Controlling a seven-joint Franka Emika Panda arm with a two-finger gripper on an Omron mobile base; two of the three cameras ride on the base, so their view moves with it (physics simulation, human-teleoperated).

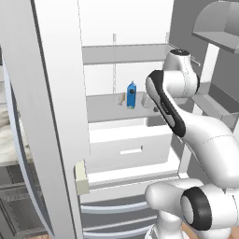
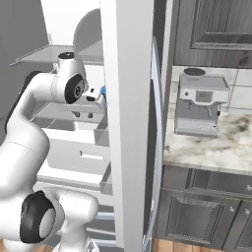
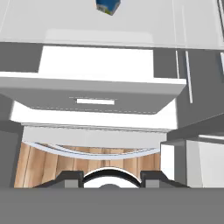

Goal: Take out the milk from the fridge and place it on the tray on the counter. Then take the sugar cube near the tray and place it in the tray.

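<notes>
Standing upright on fridge (image 1: 116,154) shelf, milk (image 1: 131,95), gable up

The milk (image 1: 131,94) stands upright on a grey shelf (image 1: 105,109) in the fridge (image 1: 116,28), with a tiny tan thing (image 1: 122,99) just beside it.

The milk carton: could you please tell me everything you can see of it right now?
The milk is a small, tall blue carton with a gabled top and a dark mark on its front. It looks like smooth card. It stands upright on a grey shelf inside the open fridge, with a tiny tan object just beside it. The hand view catches its lower part at the top edge. Nothing grips it.
</notes>
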